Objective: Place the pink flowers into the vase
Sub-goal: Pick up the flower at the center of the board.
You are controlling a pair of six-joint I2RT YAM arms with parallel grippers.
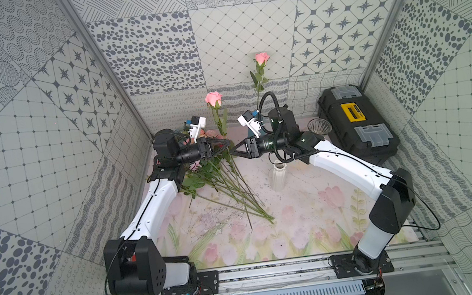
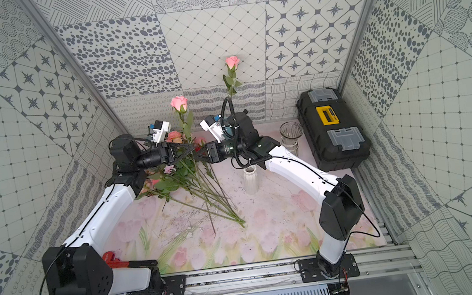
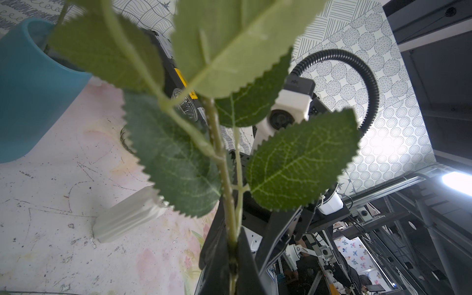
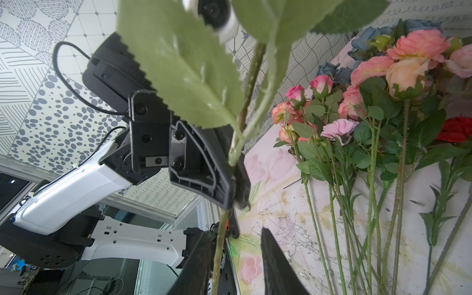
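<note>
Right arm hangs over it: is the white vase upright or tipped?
Upright: the white vase stands on its base, mouth up, in both top views.

You see the left gripper (image 2: 192, 150) with its jaws clamped on the stem of an upright pink rose (image 2: 179, 103). The right gripper (image 2: 198, 156) faces it tip to tip at that stem. Other pink flowers (image 2: 173, 185) lie heaped on the counter (image 2: 284, 225), and the white ribbed vase (image 2: 250, 180) stands near them.
</note>
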